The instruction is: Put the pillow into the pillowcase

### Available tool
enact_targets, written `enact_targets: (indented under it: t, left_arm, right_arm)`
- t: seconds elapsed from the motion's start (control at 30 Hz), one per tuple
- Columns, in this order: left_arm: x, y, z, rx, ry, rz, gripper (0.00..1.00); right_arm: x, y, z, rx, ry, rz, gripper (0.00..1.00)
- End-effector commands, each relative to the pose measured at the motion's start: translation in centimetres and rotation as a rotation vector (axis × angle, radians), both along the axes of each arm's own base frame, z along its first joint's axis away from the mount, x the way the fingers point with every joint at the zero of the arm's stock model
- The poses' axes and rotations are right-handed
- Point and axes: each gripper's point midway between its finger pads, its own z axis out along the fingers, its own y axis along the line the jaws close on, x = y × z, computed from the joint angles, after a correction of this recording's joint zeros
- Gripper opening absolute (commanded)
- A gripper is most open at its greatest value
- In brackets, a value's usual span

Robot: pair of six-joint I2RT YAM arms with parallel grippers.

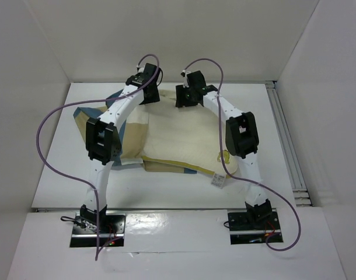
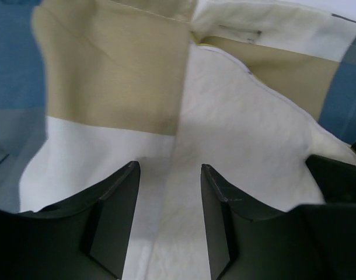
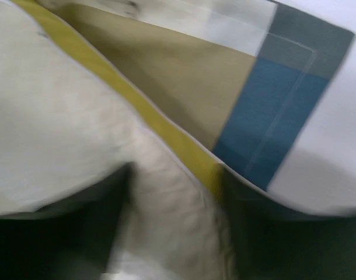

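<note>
From above only: arms [image 1: 102,137] arched toward 12 o'clock; pillow [image 1: 184,137] at centre of table [image 1: 67,181], tag [image 1: 217,181] at 5, pillowcase [image 1: 131,125] spilling out toward 9. Close up at left gripper [image 2: 169,221]: jaws apart over check-and-cream seam. At right gripper [image 3: 178,233]: blurred, jaws spread wide astride yellow-banded pillow edge. Bare table at 3 and 6.

Left tool [image 2: 169,169] and right tool [image 3: 177,175] reach forward — jaws apart
</note>
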Motion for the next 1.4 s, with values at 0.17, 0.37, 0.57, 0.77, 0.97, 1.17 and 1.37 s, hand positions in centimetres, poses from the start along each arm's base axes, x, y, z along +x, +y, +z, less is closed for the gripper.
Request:
enact_targets:
  t: [0.17, 0.37, 0.57, 0.77, 0.97, 1.17, 1.37]
  left_arm:
    - [0.4, 3.9, -0.5, 0.184, -0.002, 0.077, 0.53]
    - [0.8, 2.6, -0.5, 0.141, -0.002, 0.025, 0.31]
    - [0.7, -3.4, 4.0, -0.055, -0.086, -0.242, 0.00]
    - [-3.8, -12.5, 12.1, -0.420, -0.173, -0.644, 0.00]
    - [-5.7, -14.3, 15.4, -0.597, -0.188, -0.713, 0.00]
    - [-1.0, -12.4, 10.0, -0.544, -0.147, -0.591, 0.00]
    - [-2.9, -10.2, 14.5, -0.462, -0.208, -0.618, 0.70]
  right_arm:
    - [-2.4, 1.1, -1.4, -0.010, 0.003, 0.099, 0.00]
    - [-2.3, 1.2, -0.3, 0.006, -0.019, 0.093, 0.00]
    - [-3.3, 4.1, 2.6, 0.050, -0.062, 0.160, 0.00]
    - [-5.2, 6.8, 16.2, 0.258, -0.261, 0.180, 0.00]
    - [-10.2, 6.3, 22.5, 0.406, -0.308, 0.126, 0.00]
    - [-9.7, 5.7, 17.5, 0.404, -0.218, -0.063, 0.00]
    - [-7.5, 2.8, 15.4, 0.250, -0.191, -0.110, 0.61]
